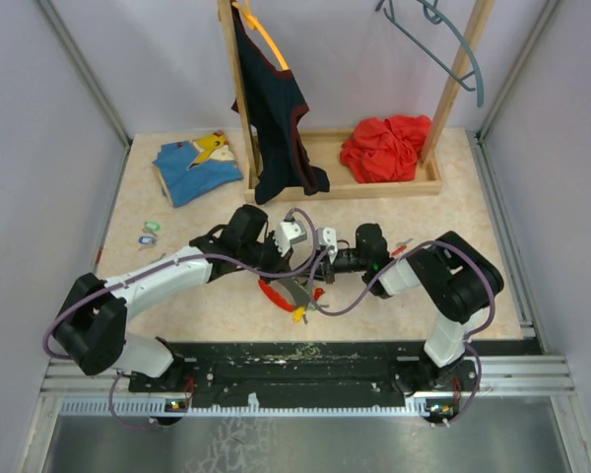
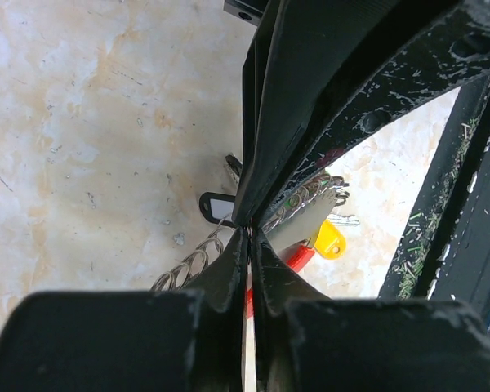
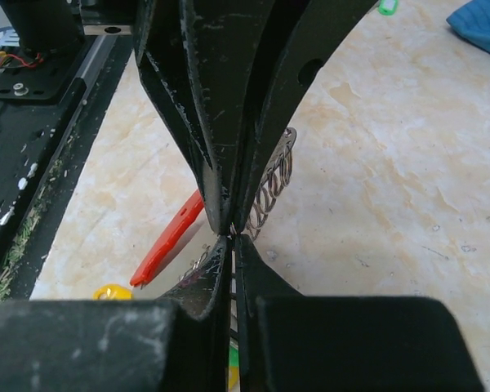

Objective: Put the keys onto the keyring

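Note:
My left gripper (image 1: 290,274) and right gripper (image 1: 321,262) meet tip to tip over the middle of the table. Both are shut on the keyring (image 2: 188,265), a silver wire coil, which also shows in the right wrist view (image 3: 271,186). In the left wrist view my left gripper (image 2: 249,232) faces the right gripper's black fingers (image 2: 294,106). A yellow-tagged key (image 2: 331,241), a red tag (image 2: 295,257) and a dark tag (image 2: 216,207) hang by the coil. In the right wrist view my right gripper (image 3: 231,238) has the red tag (image 3: 167,241) to its left. A green-tagged key (image 1: 151,227) and a blue-tagged key (image 1: 148,238) lie far left.
A wooden rack (image 1: 374,187) at the back holds a dark garment (image 1: 274,108), a red cloth (image 1: 384,148) and a grey hanger (image 1: 443,39). A blue and yellow cloth (image 1: 192,166) lies back left. A black rail (image 1: 305,360) runs along the front edge.

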